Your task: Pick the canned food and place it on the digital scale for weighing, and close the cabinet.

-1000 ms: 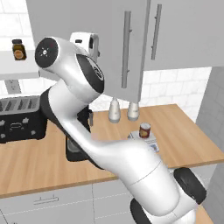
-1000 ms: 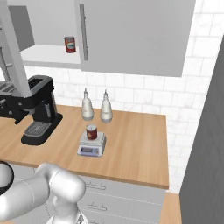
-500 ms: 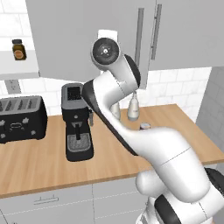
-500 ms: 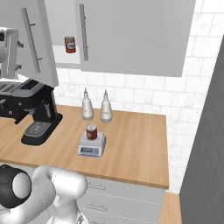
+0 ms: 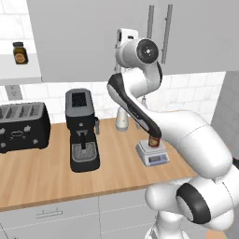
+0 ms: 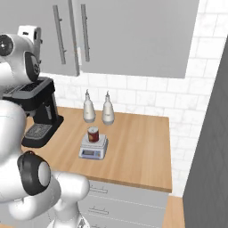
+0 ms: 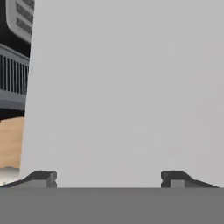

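Note:
The canned food (image 5: 154, 140) (image 6: 93, 133), dark red with a tan label, stands upright on the digital scale (image 5: 153, 155) (image 6: 93, 148) on the wooden counter. High above the counter, my gripper (image 7: 108, 179) (image 5: 125, 38) is up against the left door of the grey cabinet (image 6: 133, 35) (image 5: 93, 37). It is open with nothing between its fingertips (image 7: 41, 178), and the flat door face (image 7: 127, 87) lies just ahead of them. That door, with its bar handle (image 6: 58, 33), stands almost flush with the right door, only slightly ajar.
A black coffee machine (image 5: 81, 130) (image 6: 40, 111) and a toaster (image 5: 21, 126) stand on the counter to the left. Two pale bottles (image 6: 89, 109) (image 6: 107, 110) stand behind the scale. A dark jar with an orange label (image 5: 18, 51) sits on a shelf at upper left.
My arm has swung up and to the right, and the cabinet's left door has gone with it from wide open to nearly shut, hiding the shelf inside. Can and scale have not moved.

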